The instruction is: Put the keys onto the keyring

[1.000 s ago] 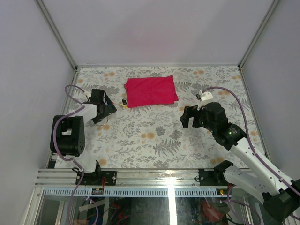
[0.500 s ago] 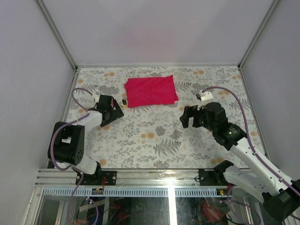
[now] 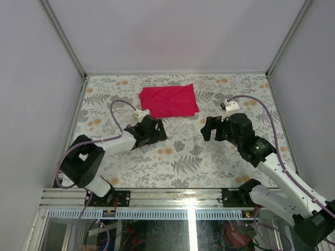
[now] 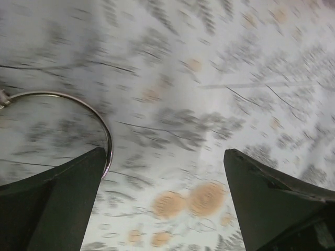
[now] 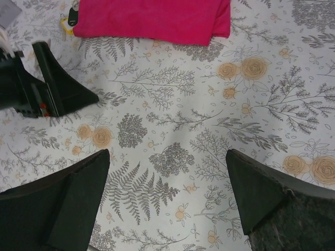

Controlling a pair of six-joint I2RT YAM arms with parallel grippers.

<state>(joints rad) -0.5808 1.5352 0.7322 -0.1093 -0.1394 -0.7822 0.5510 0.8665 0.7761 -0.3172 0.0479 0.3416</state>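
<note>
The keyring (image 4: 106, 137), a thin silver wire ring, is moving along with my left gripper's left finger (image 4: 63, 193). My left gripper (image 4: 165, 152) is open, with only tablecloth between its fingers; from above it (image 3: 157, 133) sits just below the red cloth's left corner. Two keys (image 5: 70, 19), one tan-headed and one black-headed, lie at that corner in the right wrist view. My right gripper (image 5: 167, 154) is open and empty, hovering right of centre (image 3: 208, 130). The blurred left wrist view shows no keys.
A folded red cloth (image 3: 168, 101) lies at the back middle of the floral table (image 3: 178, 157). A tiny blue and red speck (image 3: 129, 127) sits by the left arm, too small to identify. Metal frame rails and grey walls bound the table.
My left arm has swung from the table's left edge rightwards to below the red cloth's corner, and its wrist now covers the keys from above. The right arm has barely moved.
</note>
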